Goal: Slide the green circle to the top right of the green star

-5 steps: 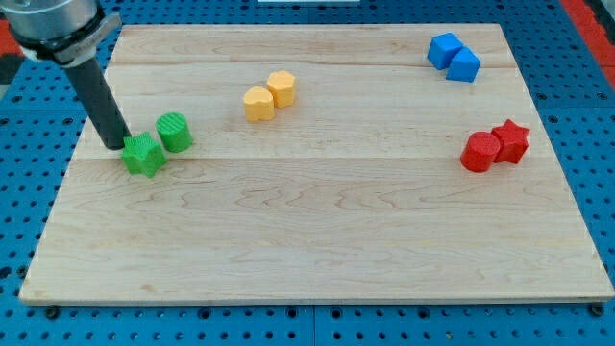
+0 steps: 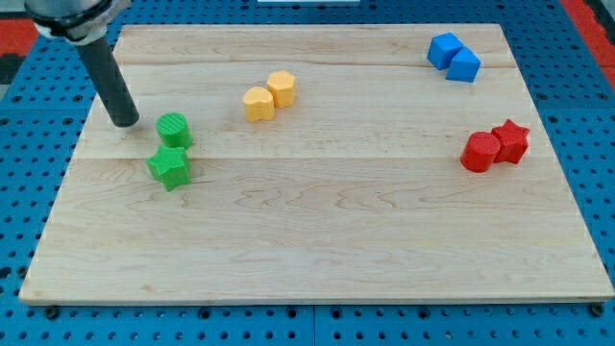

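The wooden board (image 2: 317, 240) fills most of the view, set on a blue pegboard surface (image 2: 19, 202). The arm's dark rod comes down from the view's top left, and its tip (image 2: 126, 124) rests on the board just left of the green circle (image 2: 173, 129), with a narrow gap between them as far as the view shows. The rod has no jaws to open or shut; it holds nothing and appears to touch no block.

The green circle sits directly above the green star (image 2: 169, 166), the two close together or just touching. Far off toward the view's right lie two red blocks (image 2: 494, 146), one a star, and two blue blocks (image 2: 454, 57) near the top right corner. Two yellow blocks (image 2: 269, 95) sit at the top centre.

The main risk is the closeness of the pair: a push on the circle angled slightly downward would probably drag the star along and spoil the arrangement. A push too long could send the circle toward the yellow blocks.
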Robot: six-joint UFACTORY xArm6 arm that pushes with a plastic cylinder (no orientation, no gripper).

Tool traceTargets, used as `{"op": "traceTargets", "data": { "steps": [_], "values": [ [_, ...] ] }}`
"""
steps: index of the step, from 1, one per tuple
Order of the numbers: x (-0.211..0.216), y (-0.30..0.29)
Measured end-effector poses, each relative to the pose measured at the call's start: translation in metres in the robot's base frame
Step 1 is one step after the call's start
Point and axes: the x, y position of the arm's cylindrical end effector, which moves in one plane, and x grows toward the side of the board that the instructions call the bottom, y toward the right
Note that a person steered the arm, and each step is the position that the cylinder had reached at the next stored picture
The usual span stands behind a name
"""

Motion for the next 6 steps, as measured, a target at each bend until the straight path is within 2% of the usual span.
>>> {"op": "traceTargets", "data": {
  "steps": [1,4,6],
  "values": [
    [0.005,0.036],
    [0.011,0.093],
    [0.003,0.088]
  ]
}}
